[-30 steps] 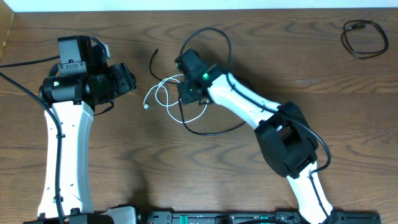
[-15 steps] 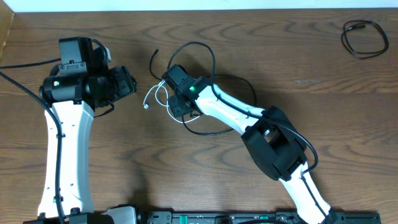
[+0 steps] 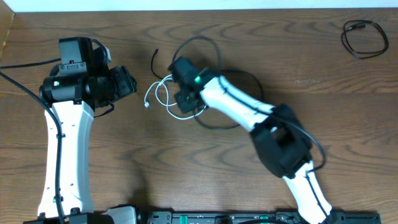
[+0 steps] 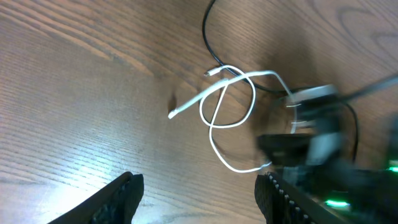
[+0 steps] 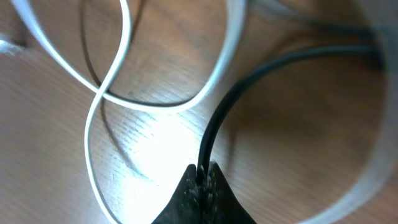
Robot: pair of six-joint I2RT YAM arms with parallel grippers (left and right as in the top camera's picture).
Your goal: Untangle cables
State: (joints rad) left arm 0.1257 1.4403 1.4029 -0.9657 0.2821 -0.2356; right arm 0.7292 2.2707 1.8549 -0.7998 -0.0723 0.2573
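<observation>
The white cable (image 3: 163, 95) lies in loops on the wooden table between the arms, one plug end at the left. It also shows in the left wrist view (image 4: 233, 99) and the right wrist view (image 5: 106, 93). The black cable (image 3: 200, 41) loops on the table under my right gripper, one end lying at the upper left. My right gripper (image 3: 185, 94) is shut on the black cable (image 5: 249, 87), pinched at the fingertips (image 5: 204, 177) just above the white loops. My left gripper (image 3: 129, 81) is open and empty (image 4: 199, 199), left of the cables.
A separate coiled black cord (image 3: 364, 38) lies at the far right back of the table. The table's back edge (image 3: 199, 7) runs along the top. The right arm's white links (image 3: 236, 109) stretch across the middle.
My right gripper swung left, then back a little to the right, carrying the black cable; its loops shifted around the white cable. The left arm has not moved.
</observation>
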